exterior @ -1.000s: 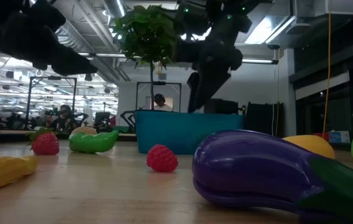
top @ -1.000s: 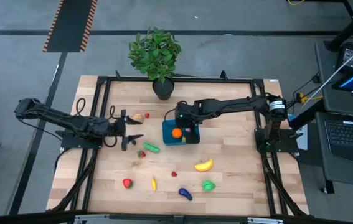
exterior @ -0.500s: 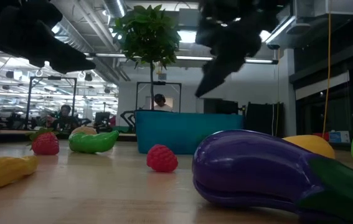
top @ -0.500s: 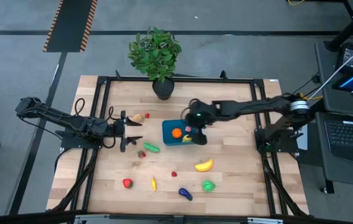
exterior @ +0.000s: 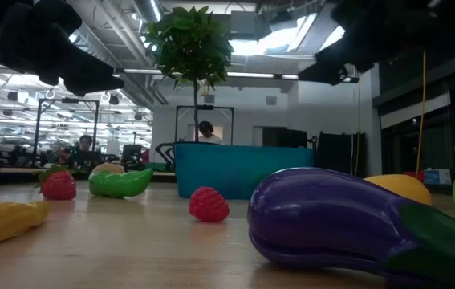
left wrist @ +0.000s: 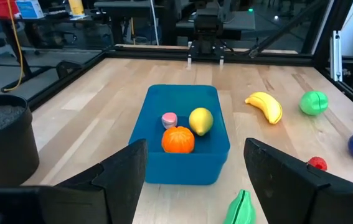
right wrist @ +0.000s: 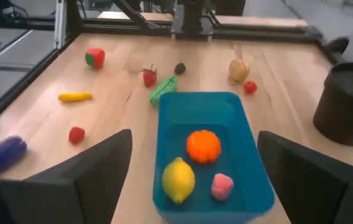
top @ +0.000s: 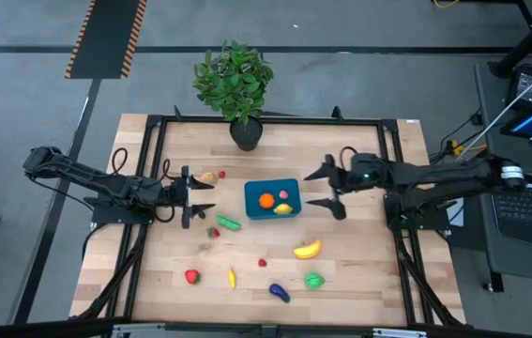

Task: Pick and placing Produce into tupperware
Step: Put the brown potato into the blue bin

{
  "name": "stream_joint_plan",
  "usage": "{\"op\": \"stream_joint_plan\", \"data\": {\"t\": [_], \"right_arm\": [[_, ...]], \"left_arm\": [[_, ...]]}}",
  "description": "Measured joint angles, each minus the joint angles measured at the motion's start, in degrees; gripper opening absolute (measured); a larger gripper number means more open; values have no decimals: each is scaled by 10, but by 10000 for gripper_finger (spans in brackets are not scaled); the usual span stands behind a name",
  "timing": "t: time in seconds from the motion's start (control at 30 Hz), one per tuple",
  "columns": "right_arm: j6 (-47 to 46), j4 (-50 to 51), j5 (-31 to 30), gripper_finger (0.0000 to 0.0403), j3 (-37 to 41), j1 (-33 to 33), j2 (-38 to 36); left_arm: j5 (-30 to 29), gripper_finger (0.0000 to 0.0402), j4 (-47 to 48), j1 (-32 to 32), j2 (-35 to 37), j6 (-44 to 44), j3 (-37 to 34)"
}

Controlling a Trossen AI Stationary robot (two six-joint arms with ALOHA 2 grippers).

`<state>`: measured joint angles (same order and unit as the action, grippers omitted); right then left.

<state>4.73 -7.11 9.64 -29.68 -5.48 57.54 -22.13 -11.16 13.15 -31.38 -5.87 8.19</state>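
Produce (top: 307,249) looks light, hard, slick — I'd pinch the banana's middle; both my grippers (top: 326,189) spread, empty.

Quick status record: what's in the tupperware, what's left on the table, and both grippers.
container: teal tupperware, mid-table
inside: orange, lemon, small pink piece
left on table: banana, eggplant, green pepper, several small pieces
left gripper: open, empty, beside the tupperware's left side
right gripper: open, empty, off the tupperware's right side
plant pot: far edge, not part of the job
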Motion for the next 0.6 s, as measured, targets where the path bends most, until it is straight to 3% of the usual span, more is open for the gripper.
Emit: {"op": "stream_joint_plan", "data": {"t": [0.3,0.6], "right_arm": [[0,1,0,348,52,0,-52],[-14,-4,-1,348,57,0,-52]], "left_arm": [[-2,261,0,-2,0,0,0],[-106,261,30,-2,0,-28,0]]}}
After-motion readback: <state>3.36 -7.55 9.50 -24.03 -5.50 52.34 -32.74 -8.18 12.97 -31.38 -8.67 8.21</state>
